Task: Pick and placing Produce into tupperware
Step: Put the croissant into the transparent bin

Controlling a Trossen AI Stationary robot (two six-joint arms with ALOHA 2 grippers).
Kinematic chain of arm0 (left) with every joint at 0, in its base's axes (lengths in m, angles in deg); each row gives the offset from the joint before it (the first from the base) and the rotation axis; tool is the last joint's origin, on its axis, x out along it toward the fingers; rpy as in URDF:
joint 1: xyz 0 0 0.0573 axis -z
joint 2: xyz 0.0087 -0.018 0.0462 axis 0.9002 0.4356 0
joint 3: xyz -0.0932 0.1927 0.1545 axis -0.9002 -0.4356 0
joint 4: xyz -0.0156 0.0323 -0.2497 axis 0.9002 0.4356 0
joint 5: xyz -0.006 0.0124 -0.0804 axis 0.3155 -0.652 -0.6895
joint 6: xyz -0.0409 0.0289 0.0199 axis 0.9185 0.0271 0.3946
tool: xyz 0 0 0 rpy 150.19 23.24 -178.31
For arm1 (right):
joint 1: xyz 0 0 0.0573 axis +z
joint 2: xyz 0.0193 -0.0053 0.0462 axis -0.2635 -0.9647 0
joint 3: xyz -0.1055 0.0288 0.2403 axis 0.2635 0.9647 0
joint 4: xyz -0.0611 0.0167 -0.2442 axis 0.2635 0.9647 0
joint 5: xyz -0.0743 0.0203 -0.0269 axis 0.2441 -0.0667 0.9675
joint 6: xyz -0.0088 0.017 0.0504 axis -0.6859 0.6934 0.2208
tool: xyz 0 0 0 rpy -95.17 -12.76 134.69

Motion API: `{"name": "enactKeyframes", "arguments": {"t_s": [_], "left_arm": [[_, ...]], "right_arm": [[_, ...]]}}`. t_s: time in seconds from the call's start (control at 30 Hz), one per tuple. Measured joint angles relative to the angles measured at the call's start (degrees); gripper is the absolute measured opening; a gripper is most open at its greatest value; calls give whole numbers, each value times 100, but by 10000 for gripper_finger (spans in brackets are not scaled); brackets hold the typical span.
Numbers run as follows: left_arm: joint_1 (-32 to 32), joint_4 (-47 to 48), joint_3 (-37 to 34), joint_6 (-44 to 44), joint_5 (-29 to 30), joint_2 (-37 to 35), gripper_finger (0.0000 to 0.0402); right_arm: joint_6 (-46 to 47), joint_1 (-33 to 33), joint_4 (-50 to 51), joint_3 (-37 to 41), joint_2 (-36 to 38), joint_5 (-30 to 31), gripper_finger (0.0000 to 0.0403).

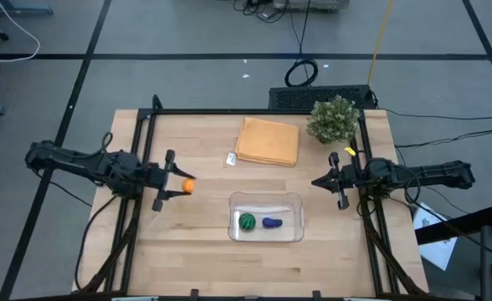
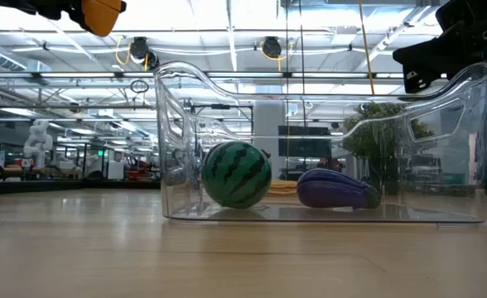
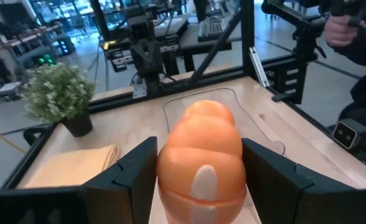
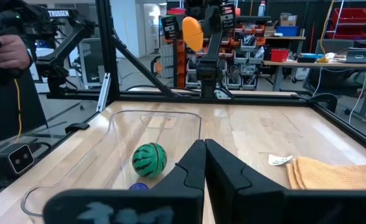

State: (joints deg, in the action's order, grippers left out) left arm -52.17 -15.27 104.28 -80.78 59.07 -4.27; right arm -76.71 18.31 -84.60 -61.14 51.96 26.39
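The clear tupperware [image 1: 266, 216] stands on the table's near middle. Inside it, on its floor, rest the dark-green striped ball [image 1: 246, 221] and the purple-blue eggplant [image 1: 272, 222]; the low view shows the ball [image 2: 236, 174] and eggplant [image 2: 336, 189] side by side. My left gripper [image 1: 176, 186] hovers left of the tupperware, shut on the orange piece [image 1: 187, 186]. My right gripper [image 1: 320, 181] waits shut at the table's right side, above the tupperware's far right corner region, holding nothing. My left gripper pinches the orange piece [image 3: 200, 163] between its two fingers [image 3: 128, 174], one on each flank of the piece. The fingers come level from the table's left. The piece is lifted clear, high above the table, its free end pointing toward the tupperware.
A folded orange-tan cloth [image 1: 268, 140] lies at the far middle, a small paper tag [image 1: 231, 159] beside it. A bushy potted plant [image 1: 333, 119] stands at the far right corner. A dark metal frame [image 1: 142, 150] borders the table. Bare wood lies near and left. A person's hand [image 3: 342, 28] shows beyond.
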Motion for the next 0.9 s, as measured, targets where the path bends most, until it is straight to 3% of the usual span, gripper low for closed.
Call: {"name": "enactKeyframes", "arguments": {"t_s": [0.3, 0.57, 0.9], "left_arm": [[0, 10, -184, 72, 70, -259, 193], [-35, -1478, -1196, 92, 43, -418, 206], [-543, -2566, -2037, 307, -558, -505, 203]], "right_arm": [[-47, 0, -4, 0, -1, 0, 0], [-57, 0, -11, 0, 1, 0, 0], [-48, 0, -52, 0, 1, 0, 0]]}}
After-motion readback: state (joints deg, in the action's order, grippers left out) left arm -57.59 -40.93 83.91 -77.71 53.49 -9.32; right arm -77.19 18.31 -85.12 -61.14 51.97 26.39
